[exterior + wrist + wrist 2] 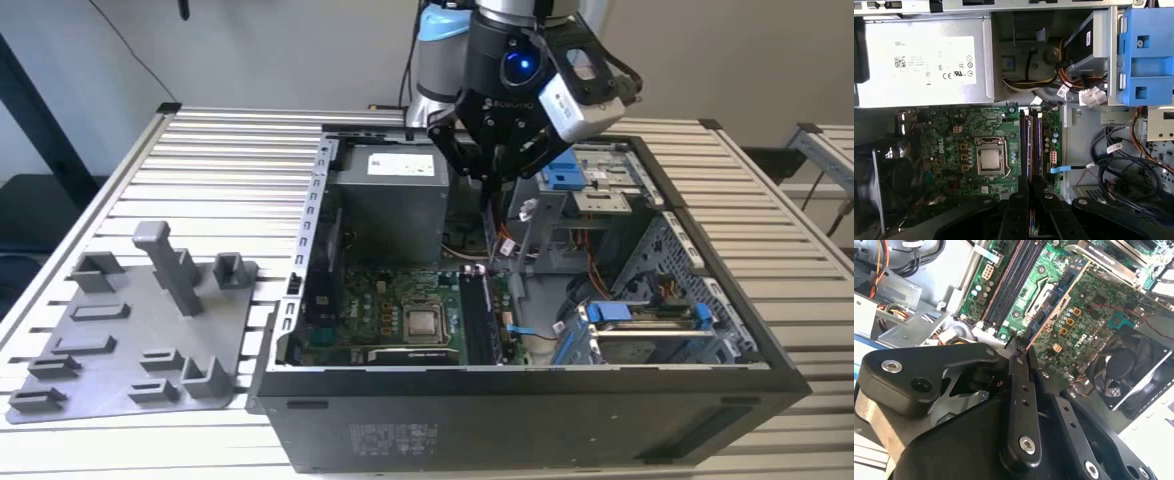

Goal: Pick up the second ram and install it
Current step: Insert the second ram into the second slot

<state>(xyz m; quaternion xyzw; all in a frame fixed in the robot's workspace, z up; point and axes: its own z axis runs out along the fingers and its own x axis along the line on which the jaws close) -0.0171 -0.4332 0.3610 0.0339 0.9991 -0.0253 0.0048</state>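
My gripper [490, 180] hangs over the middle of the open computer case [310, 250], shut on the second ram [489, 228]. The ram is a thin dark stick held on edge, pointing down from the fingertips. In the second wrist view the gripper [1021, 347] has its black fingers [1021, 390] pressed together on the ram [1054, 310], whose narrow edge runs out over the green motherboard [1089, 305]. The long black memory sockets [1033, 145] lie below the gripper [1030, 189], and the ram is still above them, apart from the board.
A grey power supply box [387, 200] sits at the back of the case. Blue drive brackets [567, 172] and loose cables [1119, 160] are on the exterior view's right. The processor socket [990, 160] and a black fan [1126, 367] are both on one side of the memory sockets. A grey holder plate with posts [134, 330] lies outside the case.
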